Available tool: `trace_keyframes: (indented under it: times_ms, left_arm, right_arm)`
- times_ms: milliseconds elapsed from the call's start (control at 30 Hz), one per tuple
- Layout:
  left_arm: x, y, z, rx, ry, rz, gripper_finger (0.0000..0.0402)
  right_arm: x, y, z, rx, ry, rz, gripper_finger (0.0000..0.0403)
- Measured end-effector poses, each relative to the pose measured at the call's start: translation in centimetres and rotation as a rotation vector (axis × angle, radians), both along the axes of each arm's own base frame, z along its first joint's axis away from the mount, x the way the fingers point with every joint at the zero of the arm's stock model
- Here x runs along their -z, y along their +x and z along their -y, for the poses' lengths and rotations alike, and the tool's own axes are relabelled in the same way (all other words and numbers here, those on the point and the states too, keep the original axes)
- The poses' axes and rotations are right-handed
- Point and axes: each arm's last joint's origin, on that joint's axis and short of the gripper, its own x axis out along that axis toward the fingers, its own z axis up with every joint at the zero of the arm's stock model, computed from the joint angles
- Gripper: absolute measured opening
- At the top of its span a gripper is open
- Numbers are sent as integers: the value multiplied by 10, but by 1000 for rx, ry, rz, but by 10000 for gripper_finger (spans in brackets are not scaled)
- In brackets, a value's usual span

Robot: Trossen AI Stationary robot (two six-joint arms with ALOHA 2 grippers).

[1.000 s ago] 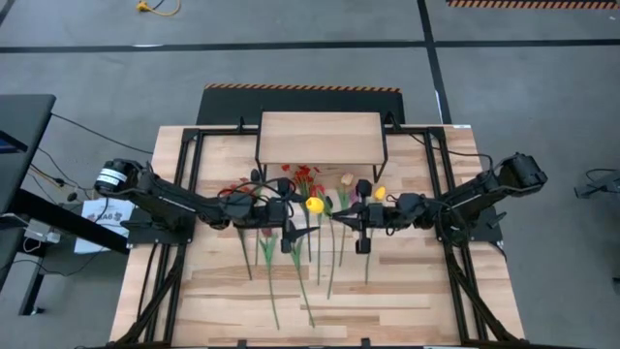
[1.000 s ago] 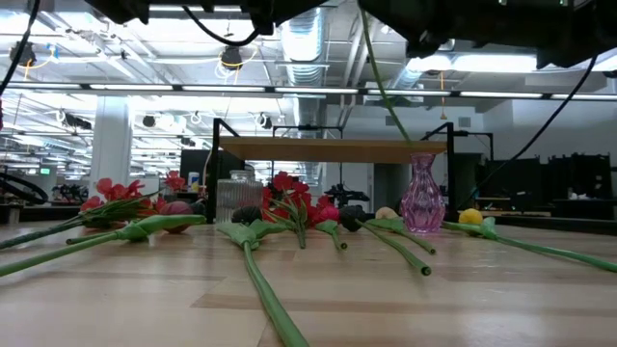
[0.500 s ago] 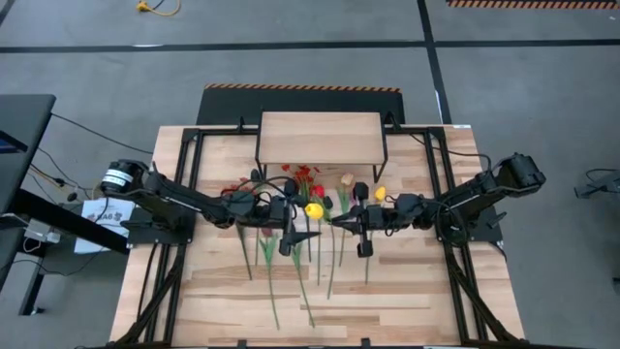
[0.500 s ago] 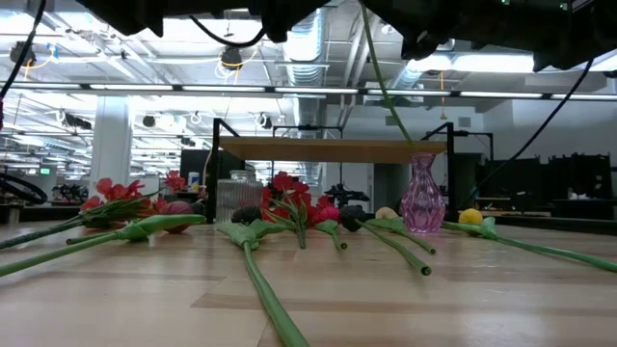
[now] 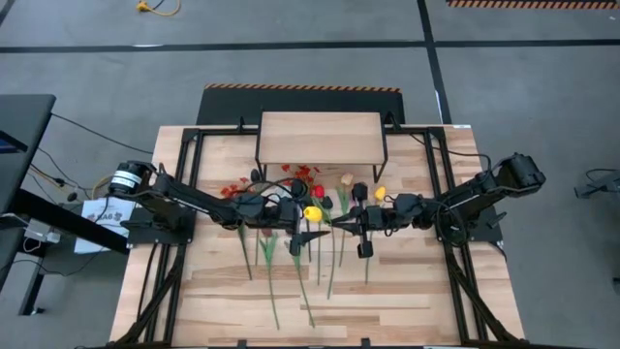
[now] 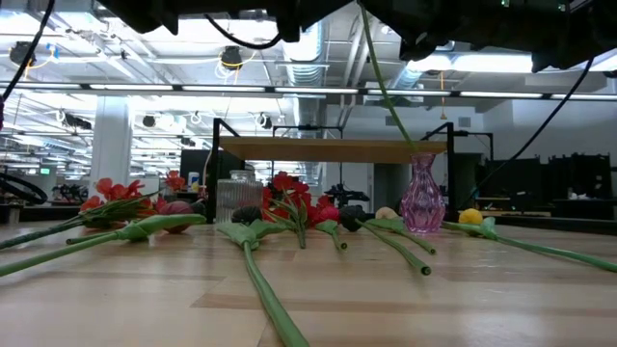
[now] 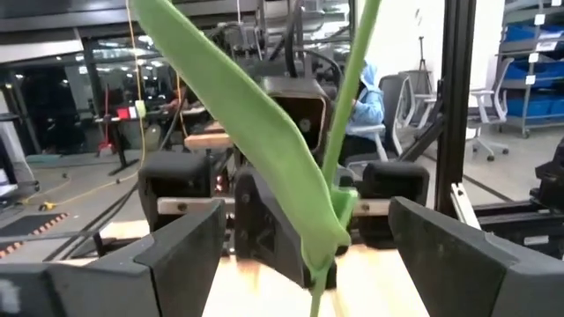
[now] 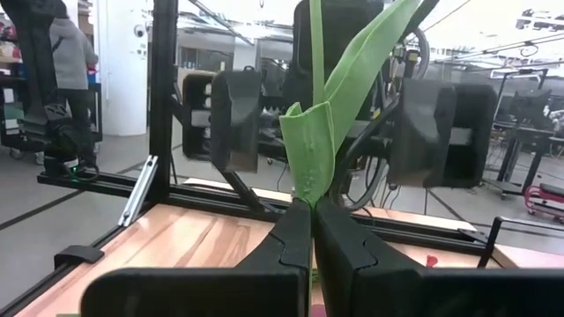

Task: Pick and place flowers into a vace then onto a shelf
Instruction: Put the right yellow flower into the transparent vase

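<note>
My right gripper (image 8: 312,210) is shut on a green-stemmed flower (image 8: 330,106) held high above the table's middle. Its yellow head (image 5: 312,211) shows in the high view. My left gripper (image 7: 308,213) faces the right one, open, with one finger on each side of the stem and leaf, touching neither. The stem's lower part (image 6: 390,92) slants down toward the mouth of a pink glass vase (image 6: 421,193); whether it reaches inside, I cannot tell. The wood-topped shelf (image 5: 320,138) stands at the table's far side. My right gripper pinches the stem where the leaf's base wraps it (image 8: 308,195), between its two fingers. The fingers lie level, coming from the table's right, across the stem. The flower stands nearly upright, lifted clear of the table, head up and lower stem (image 6: 400,125) hanging below.
Several more flowers lie on the tabletop, stems (image 5: 291,267) toward the near edge and heads (image 6: 289,198) in front of the shelf. A clear ribbed glass (image 6: 238,198) stands among them. Black frame rails (image 5: 179,194) run along both table sides.
My left gripper has moved toward the table's right, up to the held flower, staying open; its fingers now flank the stem. My right gripper and the flower have moved only slightly.
</note>
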Motion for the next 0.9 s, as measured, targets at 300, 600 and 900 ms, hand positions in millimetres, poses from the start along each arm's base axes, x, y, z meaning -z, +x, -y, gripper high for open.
trace_keyframes:
  times_ms: [300, 600, 900]
  left_arm:
    - [-1, 0, 0, -1, 5, 7, 281]
    - [0, 0, 0, 3, 26, 3, 138]
    - [1, 0, 0, -5, 75, -5, 12]
  right_arm:
    - [1, 1, 4, 13, 15, -10, 5]
    - [1, 2, 7, 25, 31, -12, 10]
    - [1, 1, 6, 21, 30, -15, 11]
